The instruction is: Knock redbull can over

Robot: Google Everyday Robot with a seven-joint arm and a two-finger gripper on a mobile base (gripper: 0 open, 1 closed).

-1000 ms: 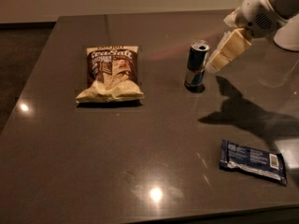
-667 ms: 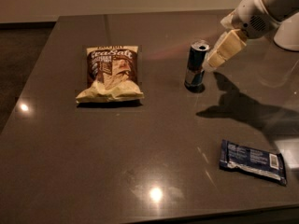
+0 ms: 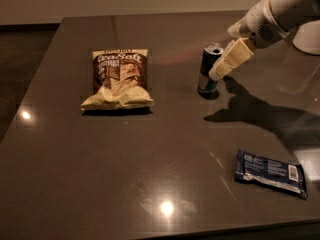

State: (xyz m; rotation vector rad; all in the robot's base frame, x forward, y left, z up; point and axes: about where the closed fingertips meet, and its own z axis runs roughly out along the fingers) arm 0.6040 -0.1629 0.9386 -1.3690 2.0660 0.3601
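The redbull can [image 3: 208, 69] stands upright on the dark table [image 3: 165, 149], right of centre, with its silver top showing. My gripper [image 3: 226, 64] comes in from the upper right on a white arm. Its cream fingertip [image 3: 231, 59] lies against the can's right side, near the upper half. The gripper overlaps the can's right edge.
A brown and cream chip bag [image 3: 118, 78] lies to the left of the can. A flat dark-blue snack bar wrapper [image 3: 270, 173] lies at the front right. A white rounded object [image 3: 308, 36] sits at the right edge of the table.
The gripper has moved slightly left and down, closer against the can's right side. The can still stands upright in the same place.
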